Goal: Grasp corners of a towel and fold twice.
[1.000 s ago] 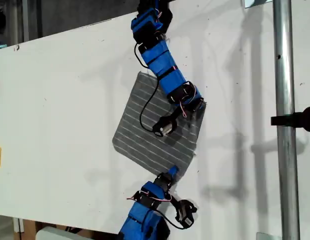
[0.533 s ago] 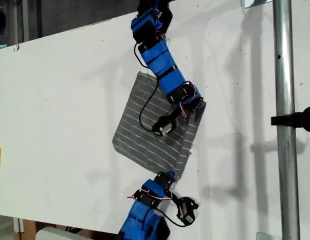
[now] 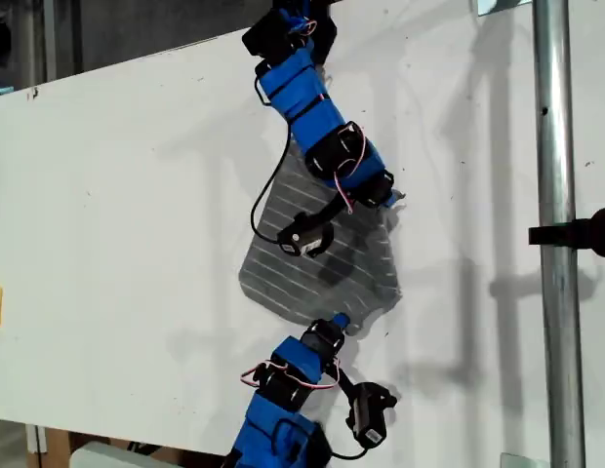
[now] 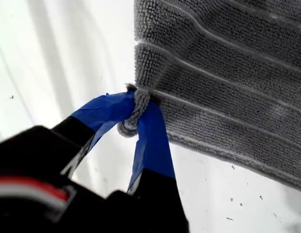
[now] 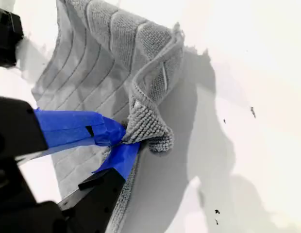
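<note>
Exterior view centre: the towel (image 3: 327,268) lies on the white table (image 3: 117,195); my first gripper (image 4: 136,114) and my second gripper (image 5: 122,141) each pinch a corner

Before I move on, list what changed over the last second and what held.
The square grey striped towel bunched: its edge on the exterior view's left slid toward that view's right. The arm at that view's top swung round over the cloth, and the arm at the bottom pushed in. My first tool and my second tool now each pinch a corner. The white table stayed put.
</note>
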Available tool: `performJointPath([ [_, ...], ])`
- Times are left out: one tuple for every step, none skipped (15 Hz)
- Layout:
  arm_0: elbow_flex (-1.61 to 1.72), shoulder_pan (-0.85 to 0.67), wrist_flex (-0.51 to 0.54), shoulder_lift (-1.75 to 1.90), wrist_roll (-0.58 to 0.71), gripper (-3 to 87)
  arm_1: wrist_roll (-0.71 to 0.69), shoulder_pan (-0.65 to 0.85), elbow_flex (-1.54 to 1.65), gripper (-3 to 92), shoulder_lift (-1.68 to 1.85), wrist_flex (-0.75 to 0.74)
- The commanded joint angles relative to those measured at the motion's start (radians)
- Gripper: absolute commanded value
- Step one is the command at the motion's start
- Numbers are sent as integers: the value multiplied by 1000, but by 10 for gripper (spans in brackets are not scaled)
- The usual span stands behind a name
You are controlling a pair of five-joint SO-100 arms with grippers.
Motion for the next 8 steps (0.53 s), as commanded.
performJointPath([
  [-89, -9, 12, -29, 6, -28, -11, 0, 6, -3, 78, -20],
  [-92, -9, 15, -35, 6, -28, -11, 2, 8, -3, 72, -21],
  [-92, -9, 21, -35, 0, -28, -8, 2, 12, -3, 72, -20],
  [-91, -14, 26, -37, -2, -28, 0, 6, 25, -3, 72, -15],
  [-91, -31, 41, -41, 0, -28, 8, 17, 37, -3, 75, -3],
  [-94, -63, 71, -43, 15, -28, 15, 38, 49, -3, 87, 34],
  [-97, -112, 106, -44, 55, -28, 21, 72, 61, -3, 109, 97],
  [-103, -175, 149, -44, 104, -28, 25, 124, 117, -3, 158, 144],
])
